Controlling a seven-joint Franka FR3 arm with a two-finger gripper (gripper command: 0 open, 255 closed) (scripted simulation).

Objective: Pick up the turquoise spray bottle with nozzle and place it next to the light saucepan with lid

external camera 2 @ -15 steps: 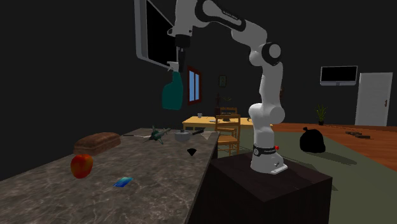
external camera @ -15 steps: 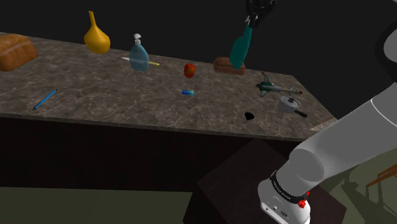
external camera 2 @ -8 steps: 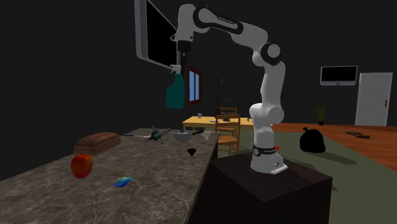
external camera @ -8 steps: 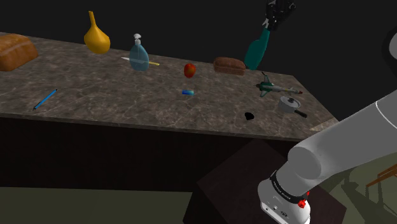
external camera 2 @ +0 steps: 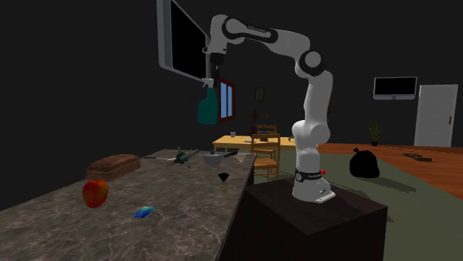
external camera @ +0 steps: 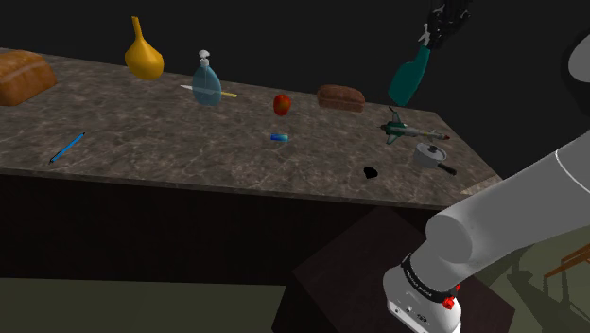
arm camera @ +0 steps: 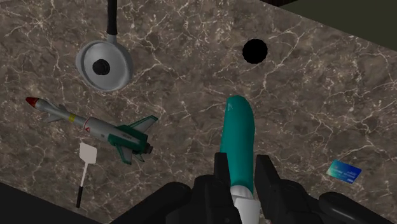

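You have picked up the turquoise spray bottle point(external camera: 409, 80). It hangs high over the desk point(external camera: 142, 142). The fingers point(arm camera: 264, 173) are squeezed tight on its top end. Its long body points almost straight down, bottom toward the desk. What is left: set it down beside the light saucepan point(external camera: 430, 155).

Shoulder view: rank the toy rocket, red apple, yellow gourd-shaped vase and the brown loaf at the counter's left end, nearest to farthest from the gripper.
The gripper, holding the teal spray bottle, hangs over the marbled counter at its right end.
1. Green-finned toy rocket, right end, below the gripper.
2. Red apple, mid-counter.
3. Yellow gourd-shaped vase, back left.
4. Brown loaf, far left edge.
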